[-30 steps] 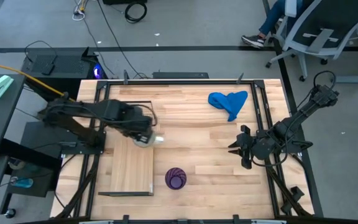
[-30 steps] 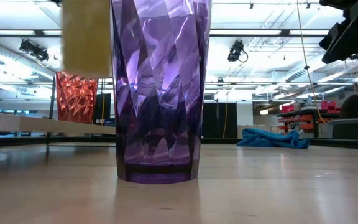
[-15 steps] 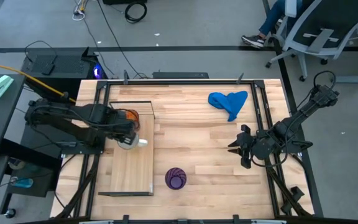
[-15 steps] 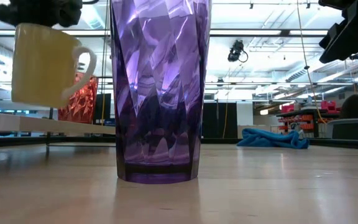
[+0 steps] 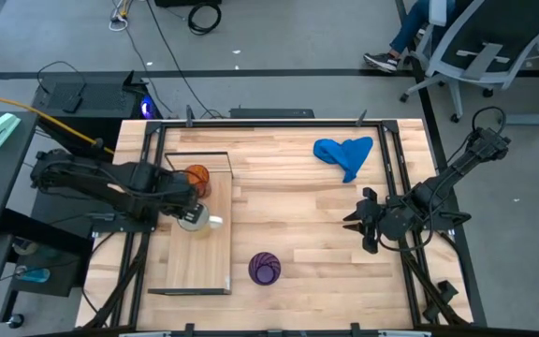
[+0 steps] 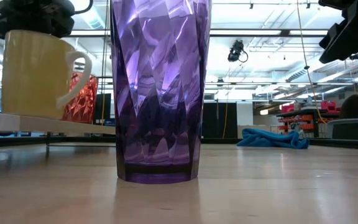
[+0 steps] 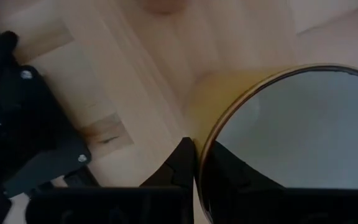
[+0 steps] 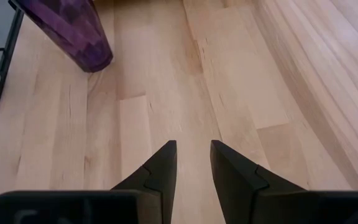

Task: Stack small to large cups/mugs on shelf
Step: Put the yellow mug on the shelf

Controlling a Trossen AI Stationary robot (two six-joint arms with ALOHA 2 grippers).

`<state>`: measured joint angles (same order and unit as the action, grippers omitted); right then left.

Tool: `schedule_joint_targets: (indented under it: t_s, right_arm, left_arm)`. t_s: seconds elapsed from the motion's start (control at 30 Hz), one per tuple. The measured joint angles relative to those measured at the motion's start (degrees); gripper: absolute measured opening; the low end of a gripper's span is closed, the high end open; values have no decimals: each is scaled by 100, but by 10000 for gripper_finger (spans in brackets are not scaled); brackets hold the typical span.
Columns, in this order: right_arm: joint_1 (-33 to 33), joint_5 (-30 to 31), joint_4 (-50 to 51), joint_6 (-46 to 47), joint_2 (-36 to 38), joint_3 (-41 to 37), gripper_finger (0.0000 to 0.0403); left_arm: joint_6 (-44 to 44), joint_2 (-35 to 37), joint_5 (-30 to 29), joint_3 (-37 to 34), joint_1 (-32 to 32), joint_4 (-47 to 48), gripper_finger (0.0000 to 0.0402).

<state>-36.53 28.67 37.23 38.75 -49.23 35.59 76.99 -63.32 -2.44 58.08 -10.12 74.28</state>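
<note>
My left gripper (image 5: 187, 213) (image 7: 194, 149) is shut on the yellow mug (image 5: 196, 222) (image 6: 33, 74) over the shelf (image 5: 197, 262), a pale board with a thin dark frame on the table's left side. The mug's handle (image 5: 215, 222) points toward the table's right. The orange cup (image 5: 197, 178) (image 6: 82, 99) stands on the shelf just beyond the mug. Off the shelf, the purple cup (image 5: 265, 269) (image 6: 160, 93) stands upright on the tabletop near the near edge. My right gripper (image 5: 352, 223) (image 8: 193, 146) waits open above the table's right side. My left gripper holds the mug by its rim (image 7: 199, 144) on the side opposite the handle. One finger (image 7: 229, 177) is inside the mug and one finger (image 7: 180, 163) is outside. The fingers come from above, slanting in from the table's left. The mug is upright, its base level with the shelf top in the low view.
A blue cloth (image 5: 344, 153) (image 6: 272, 138) lies crumpled near the far right of the table. Metal rails (image 5: 396, 168) run along the table's sides. Bare planks (image 5: 298, 215) lie between the shelf and my right gripper. A person's legs and an office chair (image 5: 480, 47) are beyond the far right corner.
My left gripper has carried the mug toward the table's left and a little toward the near edge, from beside the shelf's right edge to over the board. It has come down: the mug was high, then tilted, and now stands upright at shelf level in front of the orange cup.
</note>
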Motion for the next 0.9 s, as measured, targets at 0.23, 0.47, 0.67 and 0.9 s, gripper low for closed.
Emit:
schedule_joint_targets:
  t_s: [0.23,0.47,0.67,0.9]
  right_arm:
    - [0,2,-3,-8,0,-101,105]
    - [0,0,-1,140,0,-281,105]
    - [0,0,-9,154,0,-284,105]
    - [0,0,-7,154,0,-284,105]
  left_arm:
    - [362,12,-90,-170,-243,-127,24]
    - [537,12,-194,-229,-375,-225,24]
    - [637,10,-201,-229,-377,-228,27]
    - [579,12,-203,-227,-375,-223,96]
